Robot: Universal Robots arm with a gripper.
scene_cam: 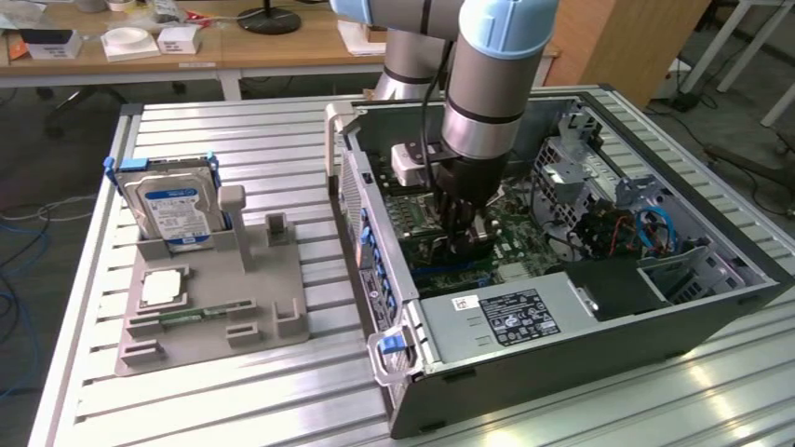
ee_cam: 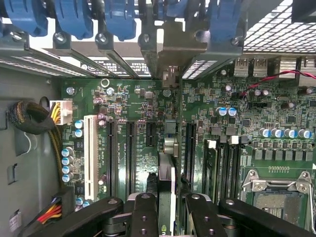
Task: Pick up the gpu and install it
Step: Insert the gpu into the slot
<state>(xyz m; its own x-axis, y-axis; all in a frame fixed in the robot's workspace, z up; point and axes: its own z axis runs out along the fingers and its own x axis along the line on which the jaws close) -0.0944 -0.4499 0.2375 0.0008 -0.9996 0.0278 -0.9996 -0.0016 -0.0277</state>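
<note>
The gripper (ee_cam: 170,207) is clamped on the gpu (ee_cam: 165,170), held edge-on – its edge aimed at the motherboard (ee_cam: 143,98) slots just beyond its fingertips.

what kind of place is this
Probably a robotics lab or workshop: the gripper holds the gpu inside an open computer case on a slatted metal table, a parts fixture with a hard drive beside it, cluttered wooden desks behind.

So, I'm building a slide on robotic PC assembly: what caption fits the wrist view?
The gripper holds the gpu edge-on over the motherboard, between its expansion slots.
</note>
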